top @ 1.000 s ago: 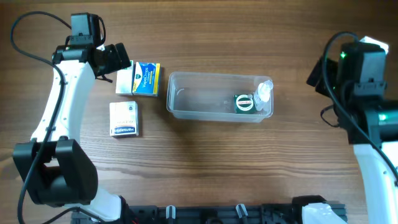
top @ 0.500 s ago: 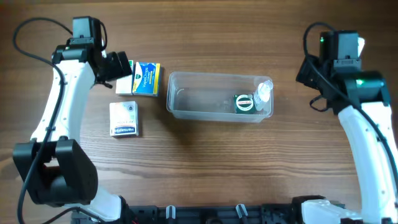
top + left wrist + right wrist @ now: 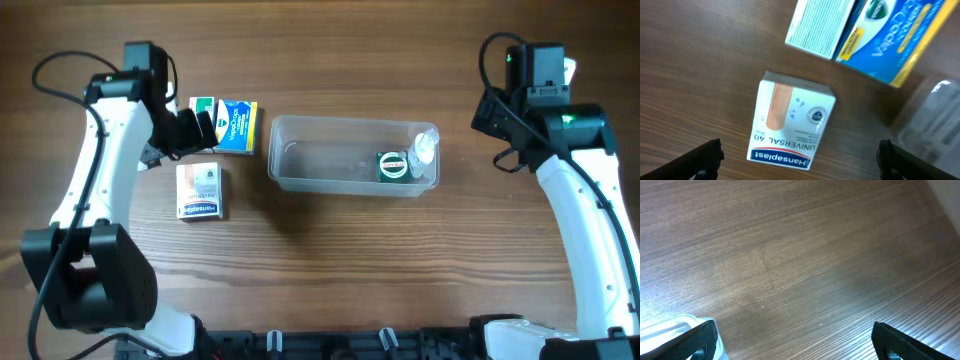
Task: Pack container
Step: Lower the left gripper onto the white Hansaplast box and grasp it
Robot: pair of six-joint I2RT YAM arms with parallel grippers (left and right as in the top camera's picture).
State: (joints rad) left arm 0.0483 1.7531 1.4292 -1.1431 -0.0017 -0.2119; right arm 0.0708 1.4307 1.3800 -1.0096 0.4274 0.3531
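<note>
The clear plastic container (image 3: 340, 121) lies at the table's middle. It holds a square green box (image 3: 392, 166) and a small clear bottle (image 3: 425, 147) at its right end. Its corner shows in the left wrist view (image 3: 935, 117) and the right wrist view (image 3: 667, 327). My left gripper (image 3: 196, 130) is open and empty, hovering over the white Hansaplast box (image 3: 199, 190), which the left wrist view shows between the fingers (image 3: 800, 164). My right gripper (image 3: 489, 113) is open and empty over bare wood right of the container, as the right wrist view shows (image 3: 795, 345).
A blue and yellow VapoDrops box (image 3: 237, 127) lies left of the container, also in the left wrist view (image 3: 895, 37). A white box with green stripes (image 3: 821, 25) lies beside it, partly under my left gripper in the overhead view (image 3: 204, 104).
My left gripper has moved forward from behind the boxes to above the Hansaplast box. My right arm has swung in towards the container's right end.
</note>
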